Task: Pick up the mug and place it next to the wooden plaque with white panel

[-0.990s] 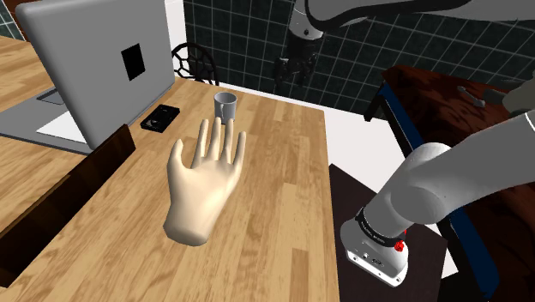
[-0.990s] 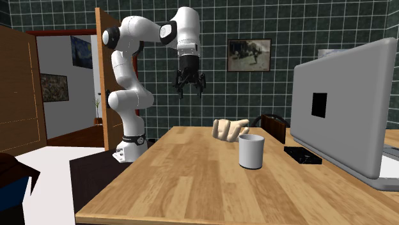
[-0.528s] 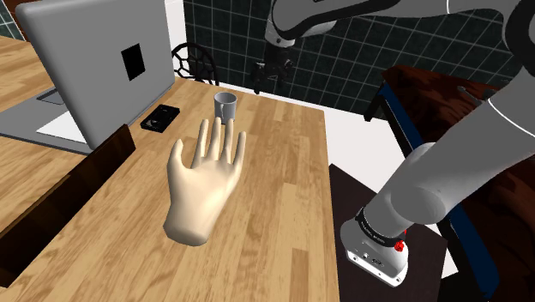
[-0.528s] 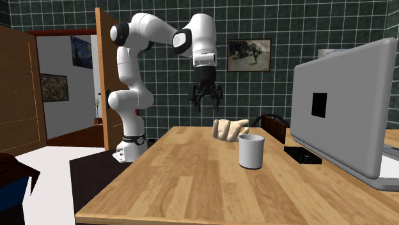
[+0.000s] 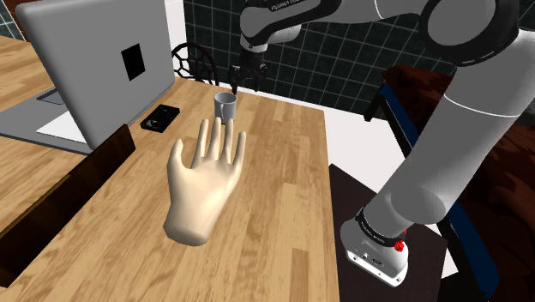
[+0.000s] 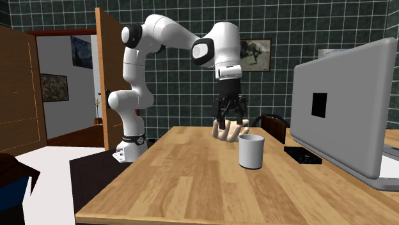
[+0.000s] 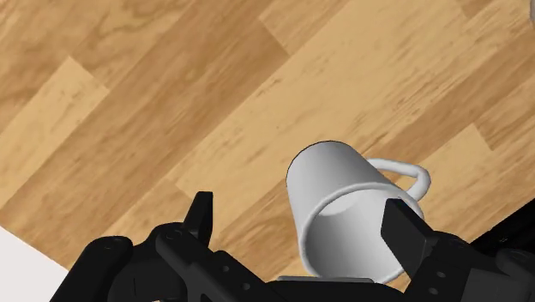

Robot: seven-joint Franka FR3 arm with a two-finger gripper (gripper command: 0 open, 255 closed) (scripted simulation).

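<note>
A plain light grey mug [image 5: 225, 106] stands upright near the far end of the wooden table [image 5: 274, 189], handle toward the hand model. My black gripper [image 5: 244, 75] hangs open just above it and a little to the shoulder view's right. From the second exterior view the gripper [image 6: 231, 121] hovers higher than the mug [image 6: 251, 151] and slightly to its left. In the wrist view the mug [image 7: 343, 210] lies below, between the spread fingertips [image 7: 202, 206], untouched by the gripper [image 7: 300, 214]. A dark brown wooden board [image 5: 77, 184] stands on edge along the table's left side.
A large beige hand model [image 5: 201, 180] lies flat mid-table, fingers pointing at the mug. An open grey laptop-like slab [image 5: 94, 64] and a small black box [image 5: 160, 117] sit left of the mug. A dark chair [image 5: 195, 62] stands behind the table.
The arm has swung toward the shoulder view's left and come down, bringing the gripper from well aside of the mug to just over it. The fingers stayed open; the mug has not moved.
</note>
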